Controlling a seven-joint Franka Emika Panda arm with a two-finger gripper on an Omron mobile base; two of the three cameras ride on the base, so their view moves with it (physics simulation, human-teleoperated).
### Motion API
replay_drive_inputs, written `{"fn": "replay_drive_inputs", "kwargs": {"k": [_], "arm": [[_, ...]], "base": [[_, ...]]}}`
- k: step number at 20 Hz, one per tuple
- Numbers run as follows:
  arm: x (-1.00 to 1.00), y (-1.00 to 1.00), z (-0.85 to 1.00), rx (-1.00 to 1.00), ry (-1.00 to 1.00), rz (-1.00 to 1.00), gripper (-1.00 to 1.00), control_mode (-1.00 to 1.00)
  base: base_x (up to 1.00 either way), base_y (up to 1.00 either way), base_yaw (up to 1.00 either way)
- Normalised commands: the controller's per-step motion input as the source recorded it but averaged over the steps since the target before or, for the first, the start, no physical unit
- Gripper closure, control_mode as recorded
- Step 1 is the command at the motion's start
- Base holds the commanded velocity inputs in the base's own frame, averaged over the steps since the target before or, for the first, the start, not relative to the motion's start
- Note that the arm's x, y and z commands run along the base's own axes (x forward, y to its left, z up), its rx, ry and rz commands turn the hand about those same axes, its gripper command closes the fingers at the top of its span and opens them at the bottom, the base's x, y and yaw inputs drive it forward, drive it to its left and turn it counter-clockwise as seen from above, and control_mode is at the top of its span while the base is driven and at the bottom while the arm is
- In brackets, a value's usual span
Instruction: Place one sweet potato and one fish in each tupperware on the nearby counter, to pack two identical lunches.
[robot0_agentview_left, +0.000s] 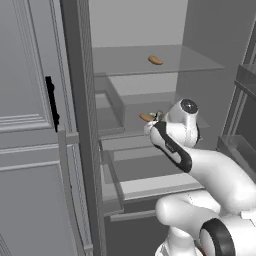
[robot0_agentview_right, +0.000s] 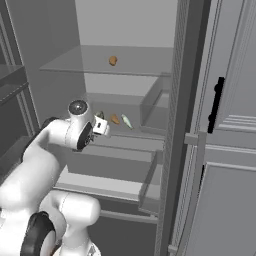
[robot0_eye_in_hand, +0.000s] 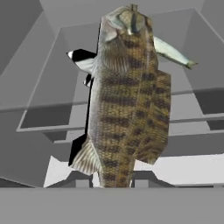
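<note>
A brown, dark-banded fish (robot0_eye_in_hand: 127, 100) hangs lengthwise between my fingertips, and my gripper (robot0_eye_in_hand: 111, 181) is shut on it. Inside an open fridge the gripper (robot0_agentview_right: 101, 121) hovers over the middle shelf. A pale silvery fish (robot0_agentview_right: 127, 121) lies on that shelf just to the right, also seen behind the held fish (robot0_eye_in_hand: 173, 52). One sweet potato (robot0_agentview_right: 115, 119) rests between the gripper and the pale fish, close to the hand (robot0_agentview_left: 146, 117). Another sweet potato (robot0_agentview_left: 155, 60) sits on the upper glass shelf (robot0_agentview_right: 113, 60). The tupperware and the counter are out of view.
The fridge's grey panelled doors stand open on both sides, one with a black handle (robot0_agentview_left: 51, 102) and the other too (robot0_agentview_right: 216, 105). Drawers (robot0_agentview_left: 150, 170) jut out below the middle shelf. A bin (robot0_agentview_left: 112, 102) stands at the shelf's side. Door racks (robot0_agentview_left: 240, 145) line the edge.
</note>
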Motion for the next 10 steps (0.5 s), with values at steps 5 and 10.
{"fn": "replay_drive_inputs", "kwargs": {"k": [5,10], "arm": [[-1.0,-0.08,1.0,-0.13,0.11,0.04,1.0,-1.0],[-1.0,-0.13,1.0,-0.1,0.21,0.03,1.0,-1.0]], "base": [[0.0,0.0,0.0],[0.0,0.0,0.0]]}}
